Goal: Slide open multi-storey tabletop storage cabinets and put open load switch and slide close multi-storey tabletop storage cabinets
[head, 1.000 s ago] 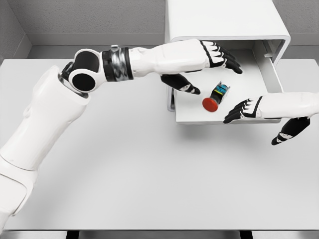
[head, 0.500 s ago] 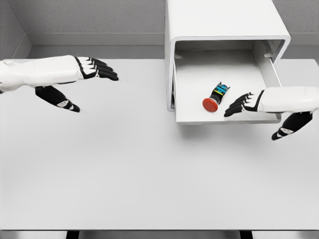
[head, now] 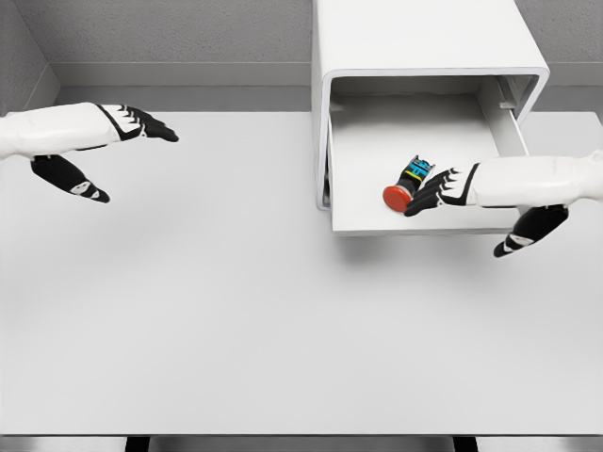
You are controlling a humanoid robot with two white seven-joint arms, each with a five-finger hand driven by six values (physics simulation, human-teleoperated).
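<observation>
- The small black load switch with a round red button (head: pixel 407 185) lies on its side in the pulled-out white drawer (head: pixel 377 218) of the white box-shaped storage cabinet (head: pixel 424 42).
- Its long axis runs slanted: the red button points to the front-left, and the black end with blue and yellow marks points to the back-right.
- The right hand (head: pixel 435 191) is over the drawer, its black fingertips just beside the switch. The fingers are stretched out and loose, holding nothing.
- The left hand (head: pixel 132 125) hangs over the flat white surface (head: pixel 236 330), far off, also loose and holding nothing.
- What could go wrong: the right hand could bump the switch and roll it. If the drawer is pushed hard, the switch may slide around.
</observation>
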